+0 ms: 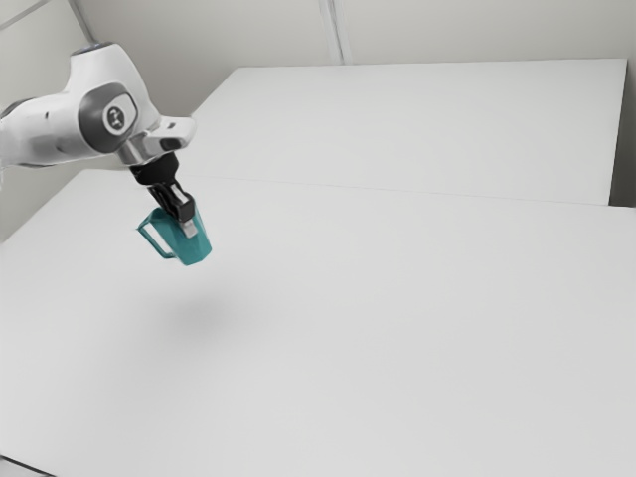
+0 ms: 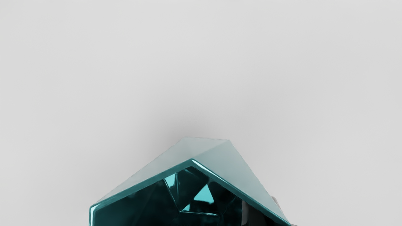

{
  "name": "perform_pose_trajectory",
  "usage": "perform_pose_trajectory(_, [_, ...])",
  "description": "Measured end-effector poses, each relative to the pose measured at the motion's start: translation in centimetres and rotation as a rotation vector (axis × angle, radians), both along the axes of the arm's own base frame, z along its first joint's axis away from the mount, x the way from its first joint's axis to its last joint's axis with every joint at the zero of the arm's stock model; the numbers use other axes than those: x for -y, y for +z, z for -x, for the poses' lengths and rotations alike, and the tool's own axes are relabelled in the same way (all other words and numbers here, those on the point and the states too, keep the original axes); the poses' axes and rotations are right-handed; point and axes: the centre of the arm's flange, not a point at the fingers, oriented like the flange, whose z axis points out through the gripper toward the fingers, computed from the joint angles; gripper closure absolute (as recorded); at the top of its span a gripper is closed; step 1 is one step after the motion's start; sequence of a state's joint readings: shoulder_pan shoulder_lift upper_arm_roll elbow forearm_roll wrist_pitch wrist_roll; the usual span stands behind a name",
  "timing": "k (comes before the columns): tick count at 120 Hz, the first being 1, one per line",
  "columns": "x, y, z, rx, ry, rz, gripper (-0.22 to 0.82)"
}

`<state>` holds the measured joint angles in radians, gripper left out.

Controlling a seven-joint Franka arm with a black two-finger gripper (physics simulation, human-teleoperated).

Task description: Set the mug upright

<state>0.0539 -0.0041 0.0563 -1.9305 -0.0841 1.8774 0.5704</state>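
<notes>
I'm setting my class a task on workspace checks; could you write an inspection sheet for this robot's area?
Surface: white table, soft shadow below the mug.
Job's things: teal faceted mug, off the table, tilted, handle toward the exterior view's left.
Clutter: nothing seen.
Gripper: shut on the mug, near its rim.
Cables: thin dark line at the exterior view's lower left corner, possibly a cable.
Surroundings: pale wall, large white panel.

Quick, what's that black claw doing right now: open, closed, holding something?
Gripper: closed on the teal mug, holding it tilted above the table.
</notes>
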Motion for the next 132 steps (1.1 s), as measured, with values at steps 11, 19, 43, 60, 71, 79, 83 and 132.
perform_pose_trajectory(11, [3.0,-0.8,-0.4,0.003,0.0,-0.022,0.79])
perform_pose_trajectory(19, [5.3,-2.3,-0.5,-0.006,-0.002,-0.032,0.79])
perform_pose_trajectory(43, [6.6,-5.6,-1.1,-0.018,0.068,-0.052,0.79])
perform_pose_trajectory(60, [1.6,-7.5,-0.9,-0.023,0.209,-0.063,0.79])
perform_pose_trajectory(71, [1.7,-8.3,-1.2,-0.023,0.234,-0.072,0.79])
perform_pose_trajectory(79, [2.8,-8.8,-1.4,-0.025,0.233,-0.077,0.79])
perform_pose_trajectory(83, [3.2,-9.2,-1.5,-0.027,0.236,-0.078,0.79])
perform_pose_trajectory(132, [3.9,-12.9,-2.4,-0.058,0.302,-0.089,0.79])
